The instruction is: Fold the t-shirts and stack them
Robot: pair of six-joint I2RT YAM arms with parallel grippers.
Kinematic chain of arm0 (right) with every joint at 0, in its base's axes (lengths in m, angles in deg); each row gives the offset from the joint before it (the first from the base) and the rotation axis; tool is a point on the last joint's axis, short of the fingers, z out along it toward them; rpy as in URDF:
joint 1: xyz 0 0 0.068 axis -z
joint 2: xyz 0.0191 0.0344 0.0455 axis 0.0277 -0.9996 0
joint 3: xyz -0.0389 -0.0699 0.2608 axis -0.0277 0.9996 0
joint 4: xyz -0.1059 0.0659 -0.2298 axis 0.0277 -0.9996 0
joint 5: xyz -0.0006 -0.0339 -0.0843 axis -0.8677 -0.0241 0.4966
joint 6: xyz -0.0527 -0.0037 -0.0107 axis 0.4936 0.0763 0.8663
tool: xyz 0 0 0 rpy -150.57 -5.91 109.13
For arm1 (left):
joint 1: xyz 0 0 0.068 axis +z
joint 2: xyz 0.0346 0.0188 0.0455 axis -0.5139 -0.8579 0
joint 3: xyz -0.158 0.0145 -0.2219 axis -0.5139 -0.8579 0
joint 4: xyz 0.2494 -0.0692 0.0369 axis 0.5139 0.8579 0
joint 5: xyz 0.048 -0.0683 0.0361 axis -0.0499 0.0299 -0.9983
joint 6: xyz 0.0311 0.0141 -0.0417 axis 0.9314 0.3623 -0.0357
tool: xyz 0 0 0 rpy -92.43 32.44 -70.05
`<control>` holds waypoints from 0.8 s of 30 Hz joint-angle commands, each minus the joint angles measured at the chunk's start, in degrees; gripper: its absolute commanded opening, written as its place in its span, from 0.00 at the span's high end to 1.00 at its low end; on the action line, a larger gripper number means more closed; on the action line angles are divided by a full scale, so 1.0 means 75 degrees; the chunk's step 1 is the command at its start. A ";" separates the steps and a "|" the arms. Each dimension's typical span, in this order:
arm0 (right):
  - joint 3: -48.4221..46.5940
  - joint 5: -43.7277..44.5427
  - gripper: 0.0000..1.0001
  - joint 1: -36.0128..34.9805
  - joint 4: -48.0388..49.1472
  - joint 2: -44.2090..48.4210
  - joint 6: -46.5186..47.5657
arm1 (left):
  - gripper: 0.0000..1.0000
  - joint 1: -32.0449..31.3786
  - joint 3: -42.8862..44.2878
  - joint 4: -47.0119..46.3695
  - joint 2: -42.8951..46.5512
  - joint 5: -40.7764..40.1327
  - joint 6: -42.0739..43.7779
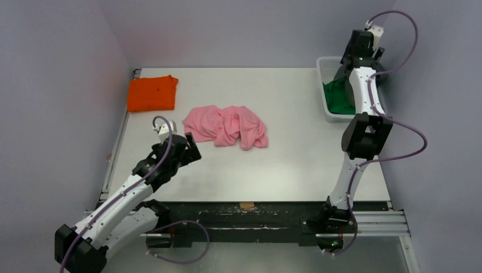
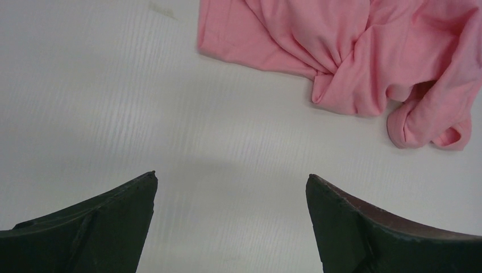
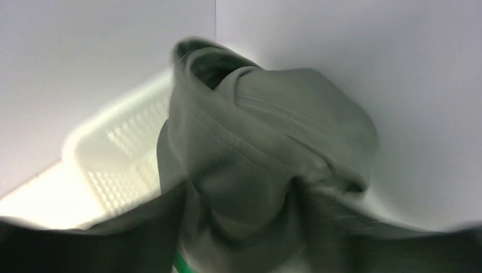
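A crumpled light pink t-shirt (image 1: 227,126) lies on the white table; it fills the upper right of the left wrist view (image 2: 352,51). My left gripper (image 1: 193,149) hovers just in front of and left of it, open and empty (image 2: 232,179). A folded bright orange t-shirt (image 1: 151,92) lies at the far left. My right gripper (image 3: 244,199) reaches into the white basket (image 1: 325,85) at the far right, opening around a bunch of grey t-shirt (image 3: 267,136). A green t-shirt (image 1: 338,96) lies in the basket below it.
The basket's perforated wall (image 3: 119,148) shows left of the grey cloth. Lilac walls enclose the table on the far, left and right sides. A small tan tape mark (image 1: 246,205) sits at the near edge.
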 commanded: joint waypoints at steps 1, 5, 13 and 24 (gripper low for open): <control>0.0340 0.0232 0.04 -0.0135 -0.1124 0.0805 -0.1026 | 0.00 0.1187 0.0337 -0.0240 -0.0340 0.0969 -0.0297; 0.1452 -0.0670 0.01 -0.0681 -0.0816 0.2244 -0.1017 | 0.00 0.1793 0.0378 -0.0944 -0.0900 0.1743 -0.0233; 0.5531 -0.2122 0.10 -0.3296 0.0042 0.4420 -0.1721 | 0.10 0.2932 0.1033 -0.1960 -0.3468 0.3221 -0.0187; 0.7433 -0.2975 0.22 -0.6723 0.0953 0.3601 -0.2303 | 0.31 0.3345 0.2310 -0.1770 -0.5985 0.3467 -0.0087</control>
